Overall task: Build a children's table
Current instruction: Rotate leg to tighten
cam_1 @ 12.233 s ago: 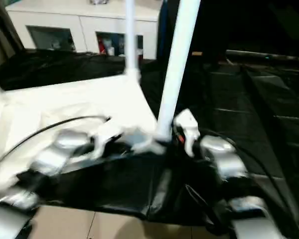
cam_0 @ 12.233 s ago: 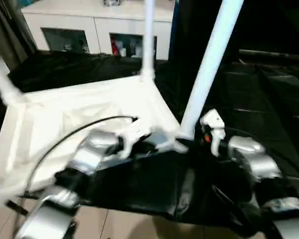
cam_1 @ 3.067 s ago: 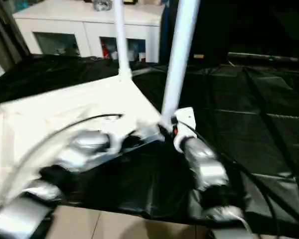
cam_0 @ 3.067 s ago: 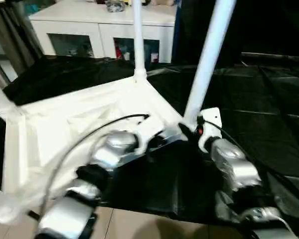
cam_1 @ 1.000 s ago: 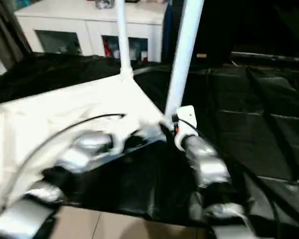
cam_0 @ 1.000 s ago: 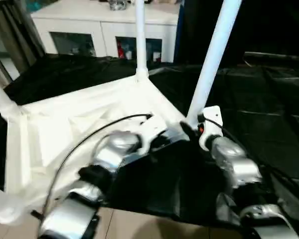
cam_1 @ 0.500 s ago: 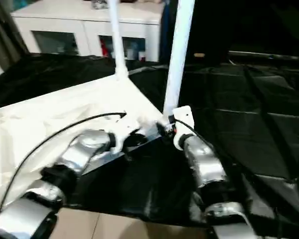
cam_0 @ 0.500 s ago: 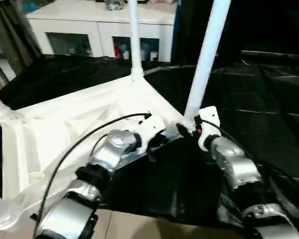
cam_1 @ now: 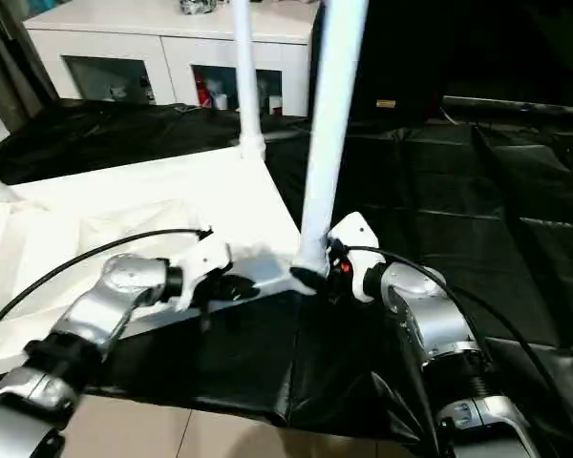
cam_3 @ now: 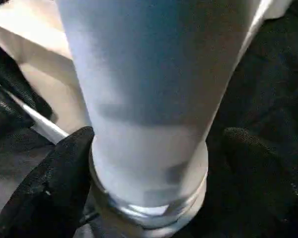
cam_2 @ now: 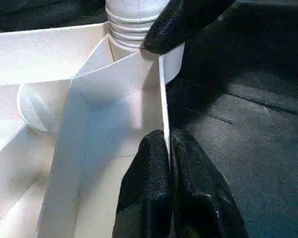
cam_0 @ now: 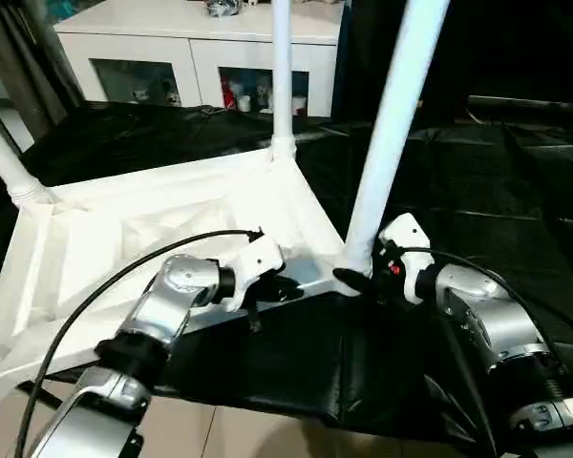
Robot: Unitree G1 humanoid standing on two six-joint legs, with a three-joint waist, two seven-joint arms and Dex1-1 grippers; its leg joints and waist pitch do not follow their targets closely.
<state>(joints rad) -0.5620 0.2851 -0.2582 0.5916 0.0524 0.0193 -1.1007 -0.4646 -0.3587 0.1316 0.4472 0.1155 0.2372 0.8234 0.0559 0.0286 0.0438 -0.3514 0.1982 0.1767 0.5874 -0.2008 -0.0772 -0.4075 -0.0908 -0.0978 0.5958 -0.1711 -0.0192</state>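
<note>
At near corner socket of white ribbed plastic tabletop, long white cylindrical leg stood upright between spread fingers of right gripper; left gripper pinched tabletop's edge wall.

Even indoor light overhead; my right wrist view goes soft on the leg between my fingers

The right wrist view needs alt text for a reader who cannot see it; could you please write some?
A thick white table leg stands in its round corner socket, with the right claw open around its base, one black finger on each side. White tabletop lies behind, black sheet beside.
</note>
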